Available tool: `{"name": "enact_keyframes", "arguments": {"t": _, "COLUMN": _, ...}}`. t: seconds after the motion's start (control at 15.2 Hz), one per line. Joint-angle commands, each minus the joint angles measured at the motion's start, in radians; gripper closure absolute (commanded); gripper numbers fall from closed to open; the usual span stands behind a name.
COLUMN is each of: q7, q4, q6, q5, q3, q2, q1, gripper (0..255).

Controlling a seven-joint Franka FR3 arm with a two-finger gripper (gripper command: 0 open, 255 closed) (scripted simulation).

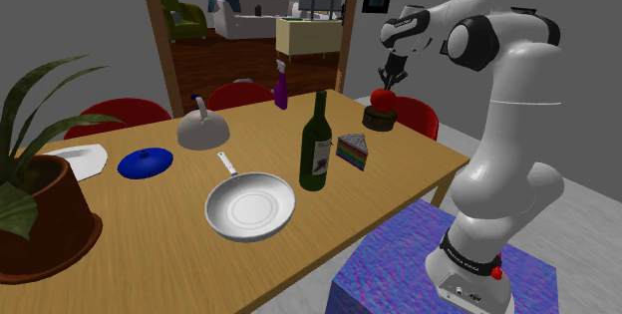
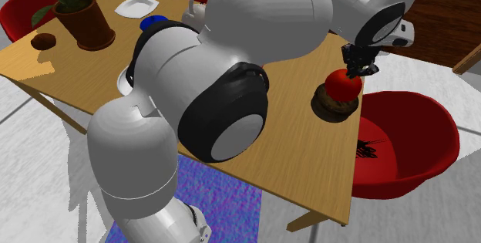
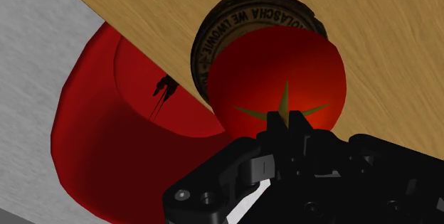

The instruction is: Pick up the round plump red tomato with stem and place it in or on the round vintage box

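In the shoulder view the black two-finger hand (image 1: 387, 75) hangs at the far corner of the wooden table (image 1: 150, 252), directly above the round plump red tomato (image 1: 383, 99). The tomato sits on top of the round dark brown box (image 1: 379, 120), which stands on the table near its edge. Nearer the camera stand a tall green glass bottle (image 1: 317, 148), a layered wedge of cake (image 1: 351, 152) just beside it, and a silver frying pan (image 1: 251, 207).

In the second exterior view the white arm (image 2: 231, 64) fills the foreground. Beyond it the hand (image 2: 359, 70) touches the top of the tomato (image 2: 343, 87), which rests on the box (image 2: 336, 107) close to the edge of the table (image 2: 301, 153). A red bowl-shaped chair (image 2: 401, 145) stands just past that edge.

In the wrist view the hand (image 3: 284, 121) has its two fingers drawn close together, pinching the greenish star-shaped stem on top of the tomato (image 3: 277, 70). Under the tomato shows the box (image 3: 213, 38), its rim ringed with lettering, right at the table edge (image 3: 384, 52), with the chair (image 3: 107, 137) below.
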Motion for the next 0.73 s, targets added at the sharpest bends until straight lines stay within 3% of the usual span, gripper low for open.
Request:
{"name": "enact_keyframes", "arguments": {"t": 0.0, "q7": 0.0, "q4": 0.0, "q6": 0.0, "q5": 0.0, "q3": 0.0, "q2": 0.0, "q1": 0.0, "gripper": 255}}
{"name": "enact_keyframes", "arguments": {"t": 0.07, "q7": 0.0, "q4": 0.0, "q6": 0.0, "q5": 0.0, "q3": 0.0, "q2": 0.0, "q1": 0.0, "gripper": 0}}
{"name": "enact_keyframes", "arguments": {"t": 0.4, "q7": 0.0, "q4": 0.0, "q6": 0.0, "q5": 0.0, "q3": 0.0, "q2": 0.0, "q1": 0.0, "gripper": 0}}
{"name": "enact_keyframes", "arguments": {"t": 0.66, "q7": 0.008, "q4": 0.062, "q6": -0.105, "q5": -0.013, "q3": -0.004, "q2": -0.045, "q1": 0.003, "gripper": 0}}
